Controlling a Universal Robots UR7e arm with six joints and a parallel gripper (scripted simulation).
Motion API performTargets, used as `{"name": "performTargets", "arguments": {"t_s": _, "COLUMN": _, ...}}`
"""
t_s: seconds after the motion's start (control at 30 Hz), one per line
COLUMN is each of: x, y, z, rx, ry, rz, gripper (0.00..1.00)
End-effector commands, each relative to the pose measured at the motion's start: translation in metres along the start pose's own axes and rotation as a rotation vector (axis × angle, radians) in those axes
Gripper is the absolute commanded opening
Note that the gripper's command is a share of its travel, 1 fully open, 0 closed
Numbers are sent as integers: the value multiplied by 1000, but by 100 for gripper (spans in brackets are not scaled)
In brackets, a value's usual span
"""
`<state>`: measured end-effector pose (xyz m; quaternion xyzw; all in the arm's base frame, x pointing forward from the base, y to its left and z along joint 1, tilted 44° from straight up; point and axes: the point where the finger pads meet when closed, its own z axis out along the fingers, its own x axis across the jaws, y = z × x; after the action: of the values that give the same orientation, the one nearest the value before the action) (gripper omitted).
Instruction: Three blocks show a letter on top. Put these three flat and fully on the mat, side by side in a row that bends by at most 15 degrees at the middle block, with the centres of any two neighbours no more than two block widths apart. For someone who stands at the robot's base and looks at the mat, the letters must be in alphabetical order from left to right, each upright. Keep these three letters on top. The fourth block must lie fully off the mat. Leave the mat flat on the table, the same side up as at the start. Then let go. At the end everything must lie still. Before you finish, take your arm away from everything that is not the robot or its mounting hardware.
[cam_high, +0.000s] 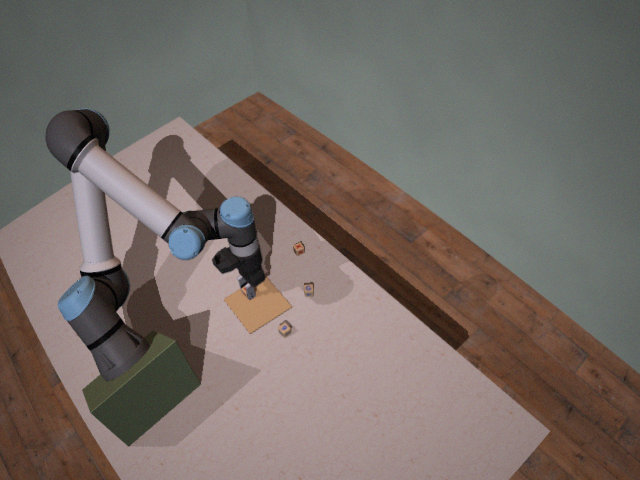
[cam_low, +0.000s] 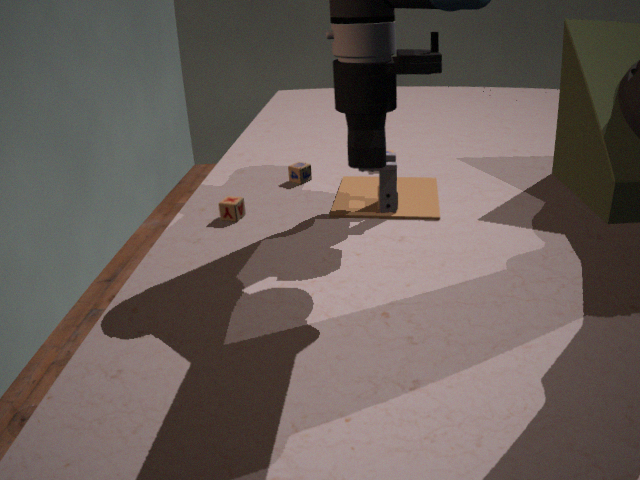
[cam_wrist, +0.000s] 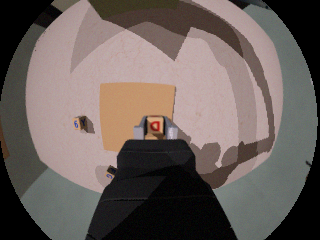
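Observation:
My gripper (cam_high: 250, 293) (cam_low: 387, 205) (cam_wrist: 155, 121) is shut on a wooden block with a red D (cam_wrist: 155, 126) on top. It holds the block low over the tan square mat (cam_high: 266, 316) (cam_low: 419, 198) (cam_wrist: 125, 107), near the mat's edge. I cannot tell whether the block touches the mat. A block with a red letter (cam_high: 298, 248) (cam_low: 232, 208) lies off the mat, farthest from it. A block with blue marks (cam_high: 308, 288) (cam_low: 299, 172) lies nearer the mat. A third block with a blue mark (cam_high: 285, 328) lies just off the mat's corner. In the wrist view one block shows left of the mat and another below its lower left corner.
The green base box (cam_high: 144, 382) (cam_low: 589, 129) stands beside the mat. The pale table top (cam_high: 361, 392) ends at a dark gap (cam_high: 341, 237) with wooden floor (cam_high: 465, 242) beyond. The arm casts broad shadows.

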<state>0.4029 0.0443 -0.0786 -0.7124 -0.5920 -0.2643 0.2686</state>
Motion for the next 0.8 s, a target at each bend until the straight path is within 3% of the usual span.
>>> {"name": "performTargets", "arguments": {"t_s": 0.0, "x": 0, "y": 0, "z": 0, "rx": -1, "ry": 0, "rz": 0, "gripper": 49}}
{"name": "performTargets", "arguments": {"t_s": 0.37, "x": 0, "y": 0, "z": 0, "rx": -1, "ry": 0, "rz": 0, "gripper": 49}}
{"name": "performTargets", "arguments": {"t_s": 0.5, "x": 0, "y": 0, "z": 0, "rx": -1, "ry": 0, "rz": 0, "gripper": 61}}
{"name": "performTargets", "arguments": {"t_s": 0.77, "x": 0, "y": 0, "z": 0, "rx": -1, "ry": 0, "rz": 0, "gripper": 73}}
